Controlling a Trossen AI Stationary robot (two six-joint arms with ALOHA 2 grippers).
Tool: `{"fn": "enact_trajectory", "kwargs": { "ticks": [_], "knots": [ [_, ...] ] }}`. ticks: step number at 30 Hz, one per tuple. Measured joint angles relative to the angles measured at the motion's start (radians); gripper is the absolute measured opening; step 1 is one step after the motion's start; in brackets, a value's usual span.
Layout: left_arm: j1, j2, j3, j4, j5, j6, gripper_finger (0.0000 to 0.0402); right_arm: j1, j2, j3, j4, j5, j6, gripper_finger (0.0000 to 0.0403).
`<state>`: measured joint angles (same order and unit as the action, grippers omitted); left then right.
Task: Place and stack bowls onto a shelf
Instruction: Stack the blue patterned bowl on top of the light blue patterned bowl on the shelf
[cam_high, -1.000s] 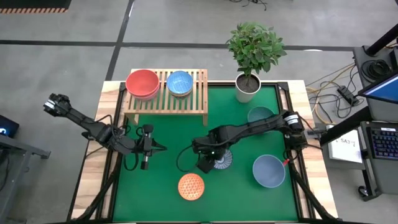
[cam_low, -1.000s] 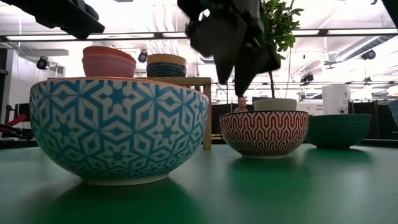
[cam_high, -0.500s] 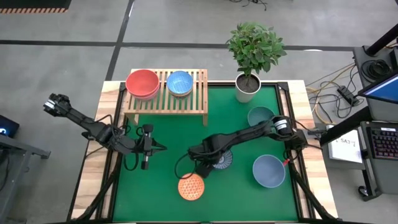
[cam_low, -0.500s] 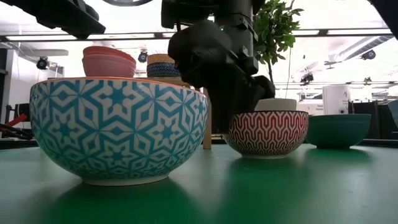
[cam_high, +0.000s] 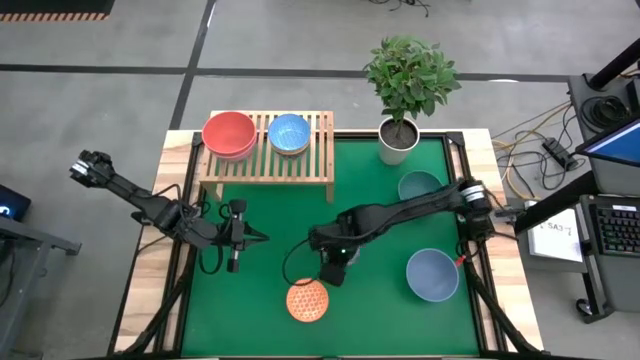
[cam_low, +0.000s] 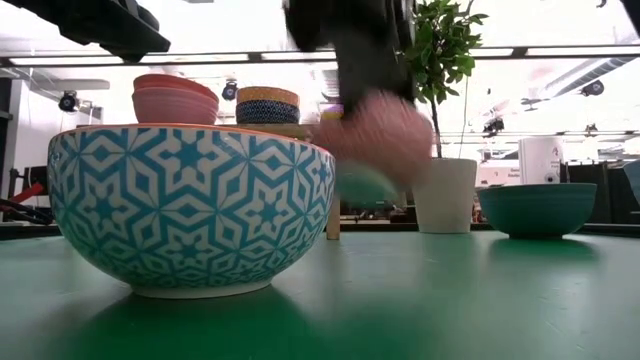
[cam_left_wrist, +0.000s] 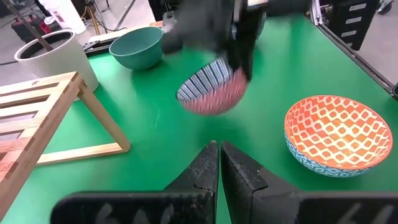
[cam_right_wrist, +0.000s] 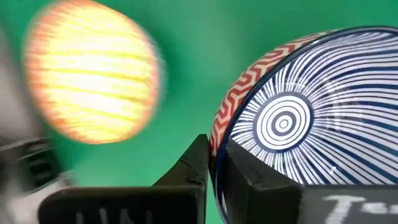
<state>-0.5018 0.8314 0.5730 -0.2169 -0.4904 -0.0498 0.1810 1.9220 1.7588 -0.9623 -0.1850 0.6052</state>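
My right gripper (cam_high: 335, 268) is shut on a small bowl (cam_left_wrist: 211, 90), red zigzag outside and blue-striped inside. The bowl hangs blurred above the mat in the low view (cam_low: 375, 140); from above the arm hides it. The light-wood shelf (cam_high: 268, 168) at the far left carries a red-on-pink stack of bowls (cam_high: 229, 135) and a blue stack of bowls (cam_high: 289, 133). On the mat stand an orange patterned bowl (cam_high: 307, 300), a teal bowl (cam_high: 418, 186) and a slate-blue bowl (cam_high: 432, 275). My left gripper (cam_high: 234, 262) waits shut at the table's left. My right gripper pinches the bowl's rim (cam_right_wrist: 216, 146), one finger (cam_right_wrist: 249, 180) inside on the blue stripes, the other finger (cam_right_wrist: 193, 168) outside on the red wall. The bowl is lifted clear of the mat and tilted.
A white pot (cam_high: 398, 140) with a leafy plant stands at the far edge, right of the shelf. The orange bowl (cam_low: 190, 210) fills the near left of the low view. Bare green mat (cam_high: 270, 220) lies in front of the shelf.
My right gripper has dropped onto the red-zigzag bowl near the table's middle, shut on its rim and risen with it. The bowl, which stood upright on the mat, now hangs tilted and clear of it.
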Motion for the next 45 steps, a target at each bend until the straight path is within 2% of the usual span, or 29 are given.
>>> {"fn": "enact_trajectory", "kwargs": {
  "ticks": [6,9,14,17,21,24,29,31,38,45],
  "knots": [
    [0.001,0.0,-0.001,0.006,-0.001,0.0,0.0,-0.013,-0.128,0.001,0.26,0.022,-0.311,0.0014],
    [0.002,0.001,0.0,0.016,-0.001,0.005,0.0,-0.019,-0.183,0.001,0.391,0.135,-0.487,0.0014],
    [0.002,0.002,0.001,0.033,-0.002,0.015,0.0,-0.054,-0.235,0.002,0.497,0.396,-0.845,0.0014],
    [0.002,0.002,0.001,0.036,-0.002,0.015,0.0,-0.109,-0.236,0.002,0.592,0.47,-0.949,0.0013],
    [0.002,0.003,0.001,0.038,-0.01,0.019,0.0,-0.211,-0.224,0.002,0.697,0.446,-0.997,0.0013],
    [0.002,0.003,0.001,0.037,-0.034,0.019,0.0,-0.283,-0.212,0.001,0.705,0.431,-0.997,0.0013],
    [0.002,0.003,0.001,0.037,-0.051,0.033,0.0,-0.38,-0.188,0.001,0.714,0.277,-0.933,0.0013],
    [0.002,0.003,0.001,0.037,-0.051,0.037,0.0,-0.406,-0.174,0.001,0.705,0.264,-0.915,0.0013],
    [0.002,0.003,0.001,0.038,-0.052,0.038,0.0,-0.437,-0.133,0.0,0.721,0.263,-0.912,0.0016],
    [0.002,0.003,0.001,0.037,-0.052,0.038,0.0,-0.442,-0.104,0.0,0.745,0.264,-0.912,0.0057]
  ]
}}
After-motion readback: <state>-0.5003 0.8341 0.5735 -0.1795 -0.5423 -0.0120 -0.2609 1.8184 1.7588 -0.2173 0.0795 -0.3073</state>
